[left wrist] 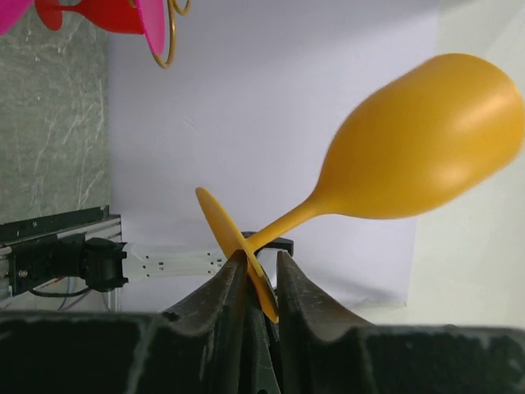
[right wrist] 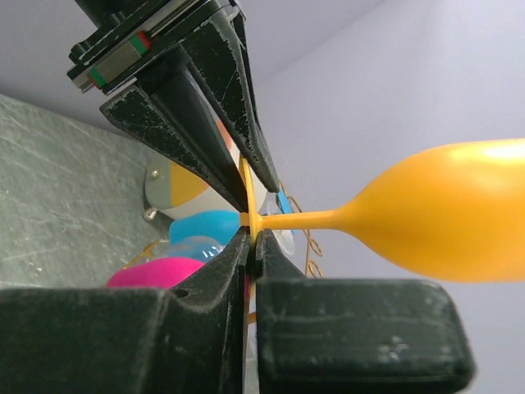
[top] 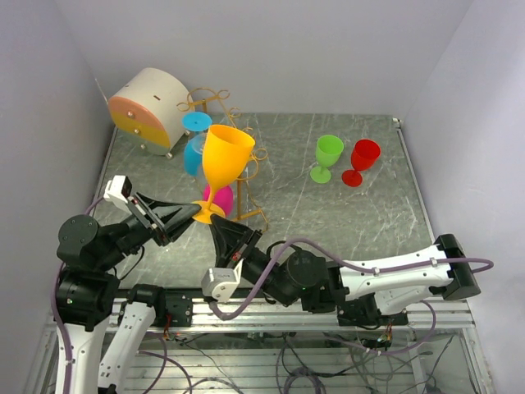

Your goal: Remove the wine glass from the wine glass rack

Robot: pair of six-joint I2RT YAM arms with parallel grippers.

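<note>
An orange wine glass (top: 225, 154) stands upright in the air in front of the gold wire wine glass rack (top: 215, 98). Only my right gripper holds its round foot. My left gripper (top: 195, 215) comes from the left and is closing on the foot, which sits tilted between the jaws in the left wrist view (left wrist: 262, 267). My right gripper (top: 216, 227) comes from below and is shut flat on the foot's edge (right wrist: 253, 238). The bowl (left wrist: 426, 139) (right wrist: 443, 213) is free. A blue glass (top: 195, 141) and a pink glass (top: 221, 197) are at the rack.
A white-and-orange drum box (top: 148, 111) stands at the back left beside the rack. A green glass (top: 328, 153) and a red glass (top: 362, 160) stand upright on the grey mat at the right. White walls close in the back and sides.
</note>
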